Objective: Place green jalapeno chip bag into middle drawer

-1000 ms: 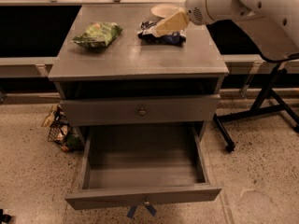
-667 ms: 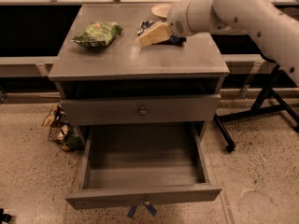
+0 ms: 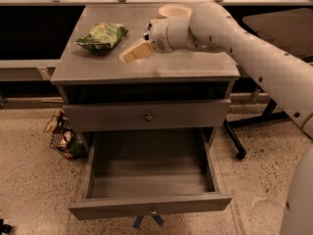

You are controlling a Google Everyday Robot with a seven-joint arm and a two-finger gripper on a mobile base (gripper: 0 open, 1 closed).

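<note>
The green jalapeno chip bag lies on the left part of the grey cabinet top. My gripper hangs just above the top, a little right of and nearer than the bag, apart from it, with the white arm reaching in from the right. The middle drawer is pulled out low at the front, its flat floor bare and a small knob on its narrow front panel. The dark blue-and-white bag is hidden behind the arm.
A white bowl stands at the back of the cabinet top. A taller-fronted knobbed drawer is closed above the open one, under a dark open slot. A small wire basket of clutter sits on the floor at left. Black stand legs are at right.
My gripper has swung left and toward the front across the cabinet top, from over the dark blue bag to near the green bag. The arm now covers the blue bag.
</note>
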